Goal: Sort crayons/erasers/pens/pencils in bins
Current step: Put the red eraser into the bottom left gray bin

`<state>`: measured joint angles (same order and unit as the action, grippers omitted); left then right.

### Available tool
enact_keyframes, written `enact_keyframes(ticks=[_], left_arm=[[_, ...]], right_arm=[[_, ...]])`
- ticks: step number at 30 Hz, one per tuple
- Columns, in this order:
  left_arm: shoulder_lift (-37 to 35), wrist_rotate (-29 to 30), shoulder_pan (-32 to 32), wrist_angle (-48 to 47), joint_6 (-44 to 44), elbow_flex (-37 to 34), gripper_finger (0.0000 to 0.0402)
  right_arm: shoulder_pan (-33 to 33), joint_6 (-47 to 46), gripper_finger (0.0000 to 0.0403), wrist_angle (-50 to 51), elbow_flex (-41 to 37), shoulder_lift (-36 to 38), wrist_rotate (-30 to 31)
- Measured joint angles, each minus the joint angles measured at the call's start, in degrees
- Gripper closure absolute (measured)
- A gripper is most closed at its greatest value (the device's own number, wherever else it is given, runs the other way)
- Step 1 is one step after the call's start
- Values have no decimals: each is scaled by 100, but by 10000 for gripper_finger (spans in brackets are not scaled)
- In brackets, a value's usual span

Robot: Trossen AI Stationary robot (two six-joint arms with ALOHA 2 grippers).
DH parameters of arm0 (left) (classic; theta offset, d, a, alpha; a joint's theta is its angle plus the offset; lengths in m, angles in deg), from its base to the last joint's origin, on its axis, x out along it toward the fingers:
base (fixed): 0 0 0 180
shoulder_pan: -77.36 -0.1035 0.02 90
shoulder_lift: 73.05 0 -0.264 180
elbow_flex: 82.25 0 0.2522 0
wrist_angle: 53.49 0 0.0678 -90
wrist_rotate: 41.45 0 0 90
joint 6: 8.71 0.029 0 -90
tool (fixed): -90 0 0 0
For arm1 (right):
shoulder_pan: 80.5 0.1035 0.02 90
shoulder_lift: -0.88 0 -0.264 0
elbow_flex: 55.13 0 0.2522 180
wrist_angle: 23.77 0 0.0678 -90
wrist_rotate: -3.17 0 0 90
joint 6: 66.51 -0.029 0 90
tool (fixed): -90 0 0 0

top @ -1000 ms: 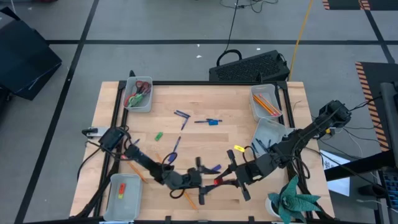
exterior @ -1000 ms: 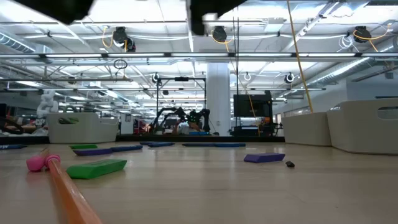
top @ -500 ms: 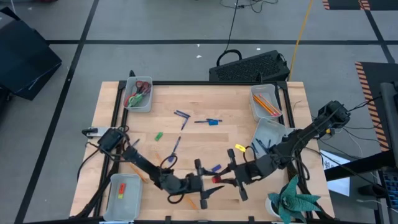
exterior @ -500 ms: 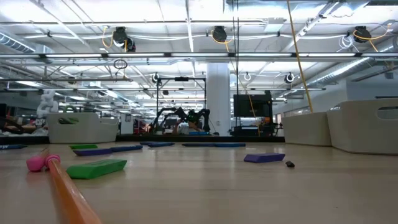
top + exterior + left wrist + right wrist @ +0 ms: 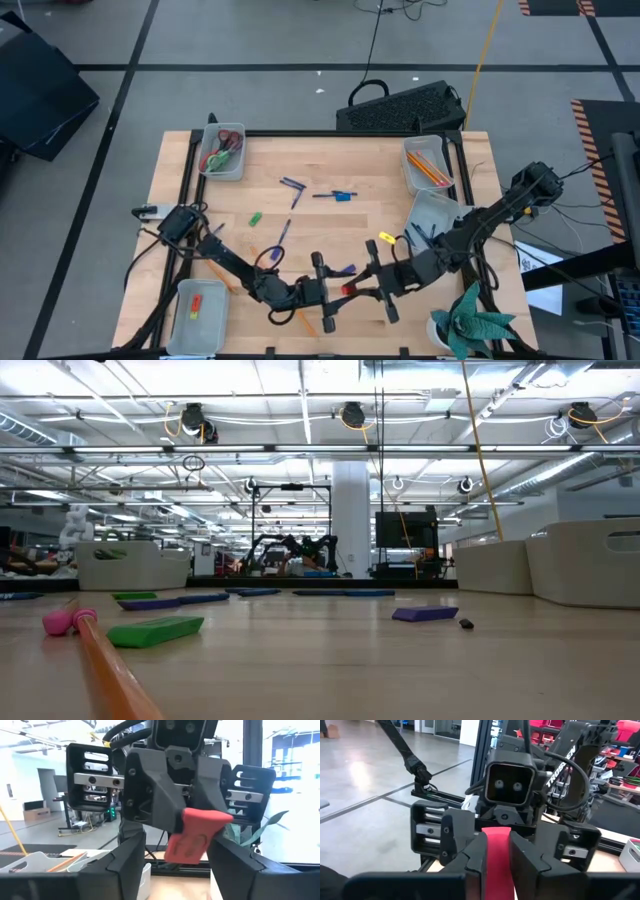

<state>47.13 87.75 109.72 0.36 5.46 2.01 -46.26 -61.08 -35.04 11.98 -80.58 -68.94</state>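
A red eraser (image 5: 194, 837) hangs in the air over the table's near middle, with my right gripper (image 5: 360, 287) shut on it. My left gripper (image 5: 325, 290) faces it from the table's left, open. Its fingers (image 5: 131, 862) stand on either side of the eraser's free end and I see a gap on both sides. Loose pens (image 5: 291, 186), a green crayon (image 5: 256, 218) and an orange pencil (image 5: 305, 320) lie flat on the table. Four bins show: far left (image 5: 222, 152), far right (image 5: 428, 165), right (image 5: 432, 215) and near left (image 5: 197, 312). My right gripper pinches the red eraser between its two fingers (image 5: 472, 855), on the eraser's two broad faces (image 5: 497, 857). The fingers come level from the table's right. The eraser's free end (image 5: 187, 851) sticks out past the fingertips, a little tilted, clear of the table.
The far-left bin holds scissors (image 5: 228, 140) and crayons, and the far-right bin holds orange pencils (image 5: 430, 168). A yellow piece (image 5: 384, 238) and a purple eraser (image 5: 280, 238) lie close to the grippers. A green potted plant (image 5: 470, 318) sits at the near right corner.
My left gripper has gone up a little. The dark shapes at the top of the low view a second ago have left that picture.
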Motion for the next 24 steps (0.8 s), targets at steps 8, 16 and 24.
enact_keyframes(ticks=[8,16,24], left_arm=[[-22,84,41,-64,75,0,336],[-320,521,145,-897,-172,-2,351],[-2463,938,577,-6401,-2938,1,347]], right_arm=[[-5,-23,338,-5,0,1,10],[1,90,231,-34,0,80,-20],[39,548,116,749,7,1132,-46]])
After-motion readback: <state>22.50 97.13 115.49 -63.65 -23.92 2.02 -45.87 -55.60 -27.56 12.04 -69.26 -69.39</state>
